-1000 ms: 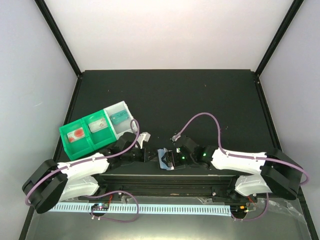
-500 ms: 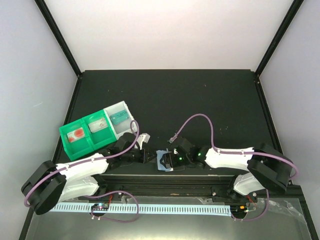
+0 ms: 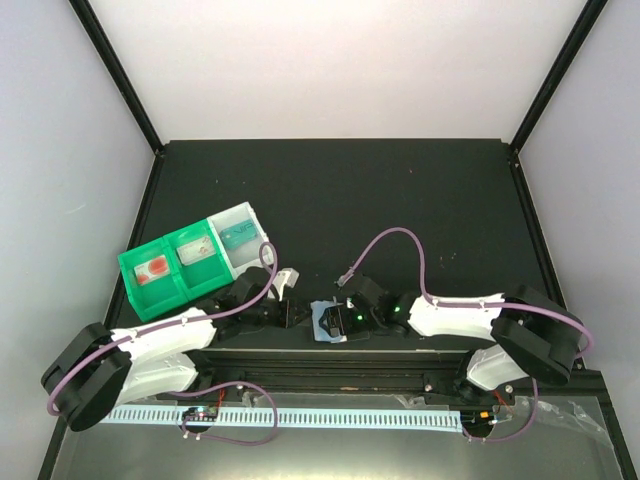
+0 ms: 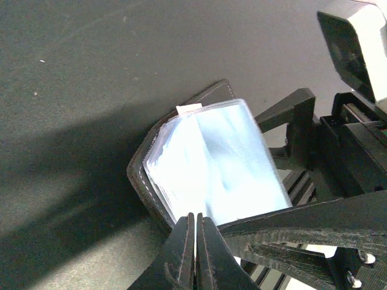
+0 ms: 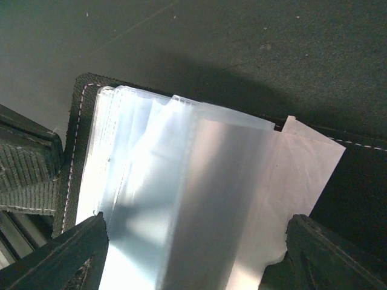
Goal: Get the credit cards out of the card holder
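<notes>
The holder (image 3: 328,320) lies open; cards already lie out in the box. The left gripper (image 4: 195,219) has its jaws closed. The right gripper (image 5: 196,241) has its jaws open astride the holder.

right hand (image 3: 346,320), card holder (image 3: 324,322) shifted left

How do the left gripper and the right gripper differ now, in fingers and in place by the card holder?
On the left gripper the fingers are pressed together; on the right gripper they are spread wide. The left tips meet at the card holder's dark edge; the right one straddles its clear sleeves. Both sit at the holder.
</notes>
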`<control>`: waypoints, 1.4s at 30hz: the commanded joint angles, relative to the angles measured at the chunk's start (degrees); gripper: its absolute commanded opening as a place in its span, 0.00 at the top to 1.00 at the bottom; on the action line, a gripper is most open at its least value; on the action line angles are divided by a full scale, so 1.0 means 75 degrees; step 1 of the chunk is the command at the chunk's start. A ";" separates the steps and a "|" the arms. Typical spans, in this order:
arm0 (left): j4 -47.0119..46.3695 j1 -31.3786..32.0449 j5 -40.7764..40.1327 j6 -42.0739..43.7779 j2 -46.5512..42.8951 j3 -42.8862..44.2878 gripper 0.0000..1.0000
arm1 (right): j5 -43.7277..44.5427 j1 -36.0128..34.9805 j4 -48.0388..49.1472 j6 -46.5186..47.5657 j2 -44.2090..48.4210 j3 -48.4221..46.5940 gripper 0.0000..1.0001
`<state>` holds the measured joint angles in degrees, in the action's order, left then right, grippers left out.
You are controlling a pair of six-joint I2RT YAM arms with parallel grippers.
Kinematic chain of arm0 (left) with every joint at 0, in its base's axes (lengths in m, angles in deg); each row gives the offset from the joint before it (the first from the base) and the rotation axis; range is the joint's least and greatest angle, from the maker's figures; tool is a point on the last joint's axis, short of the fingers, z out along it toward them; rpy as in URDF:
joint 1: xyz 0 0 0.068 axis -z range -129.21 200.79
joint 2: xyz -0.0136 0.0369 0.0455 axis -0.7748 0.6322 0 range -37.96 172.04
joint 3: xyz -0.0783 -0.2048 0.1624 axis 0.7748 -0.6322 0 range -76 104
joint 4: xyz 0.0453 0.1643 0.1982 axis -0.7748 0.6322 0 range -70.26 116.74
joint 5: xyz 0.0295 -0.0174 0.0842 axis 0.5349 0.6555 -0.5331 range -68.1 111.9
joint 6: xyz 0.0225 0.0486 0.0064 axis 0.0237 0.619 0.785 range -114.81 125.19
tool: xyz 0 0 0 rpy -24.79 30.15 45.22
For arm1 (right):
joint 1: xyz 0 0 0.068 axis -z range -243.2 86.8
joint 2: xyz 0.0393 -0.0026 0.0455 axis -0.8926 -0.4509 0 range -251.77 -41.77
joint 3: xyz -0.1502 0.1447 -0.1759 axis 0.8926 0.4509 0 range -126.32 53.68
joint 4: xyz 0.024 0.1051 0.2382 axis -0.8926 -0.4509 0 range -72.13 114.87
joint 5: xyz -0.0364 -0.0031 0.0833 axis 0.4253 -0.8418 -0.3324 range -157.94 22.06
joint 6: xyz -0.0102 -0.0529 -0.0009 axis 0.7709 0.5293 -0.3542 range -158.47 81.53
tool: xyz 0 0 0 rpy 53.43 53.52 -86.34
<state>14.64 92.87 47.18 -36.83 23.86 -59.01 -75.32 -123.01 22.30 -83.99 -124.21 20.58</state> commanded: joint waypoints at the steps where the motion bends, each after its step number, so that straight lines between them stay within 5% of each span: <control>1: 0.0297 0.0025 -0.0200 0.0216 -0.0175 0.0137 0.98 | 0.0777 -0.0036 -0.0681 0.0064 0.0144 0.0001 0.19; 11: 0.0504 0.0025 -0.0108 0.0280 -0.0345 0.0241 0.98 | 0.2656 -0.0041 -0.2818 -0.0341 0.1982 0.0147 0.25; 19: 0.0625 0.0025 0.0090 0.0323 -0.0220 0.0398 0.98 | 0.1341 -0.0040 -0.2071 0.0345 0.3231 0.0040 0.30; 27: 0.0646 0.0027 0.0228 0.0373 -0.0093 0.0370 0.98 | 0.0017 -0.0055 -0.0355 -0.0002 0.1842 0.0027 0.27; 42: 0.0944 0.0025 0.0177 0.0372 -0.0500 0.0346 0.98 | -0.0709 -0.0167 0.1133 -0.0436 -0.0121 0.0062 0.23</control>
<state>20.63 92.87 47.68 -35.28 21.39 -58.13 -78.64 -123.97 26.10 -86.92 -123.27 21.45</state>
